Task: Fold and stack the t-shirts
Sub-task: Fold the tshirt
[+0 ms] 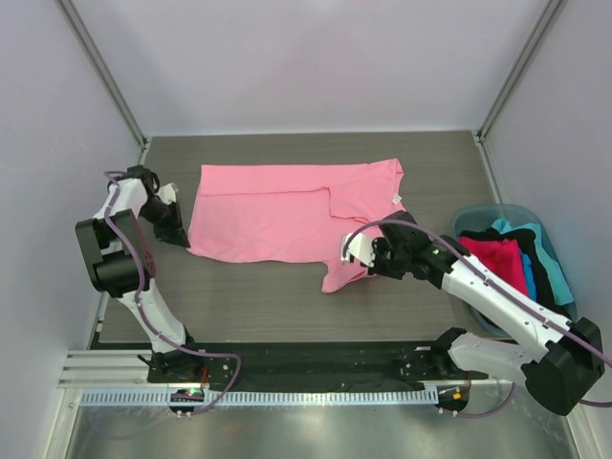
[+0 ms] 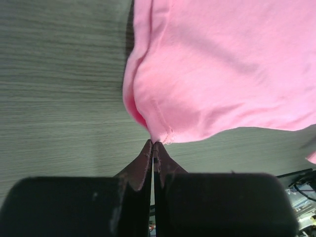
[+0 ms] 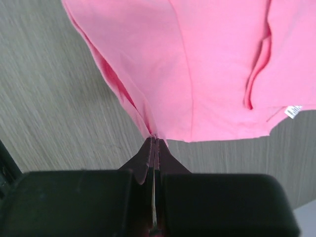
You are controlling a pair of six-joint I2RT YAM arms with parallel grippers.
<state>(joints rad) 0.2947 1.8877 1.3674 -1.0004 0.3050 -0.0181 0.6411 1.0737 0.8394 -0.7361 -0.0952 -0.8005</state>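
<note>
A light pink t-shirt (image 1: 277, 215) lies spread across the table, with a sleeve folded over its right part and a small white neck tag (image 1: 399, 198). My left gripper (image 1: 182, 235) is shut on the shirt's near left corner; the left wrist view shows the closed tips (image 2: 154, 143) pinching the hem of the pink cloth (image 2: 222, 74). My right gripper (image 1: 368, 256) is shut on the shirt's near right flap. In the right wrist view its tips (image 3: 155, 139) pinch a bunched edge of the shirt (image 3: 197, 64), and the tag (image 3: 293, 111) shows at the right.
A light-blue plastic tub (image 1: 507, 207) stands at the right edge of the table. It holds a hot pink shirt (image 1: 492, 258), a black one (image 1: 531, 247) and a teal one (image 1: 557, 277). White walls close in the table on three sides.
</note>
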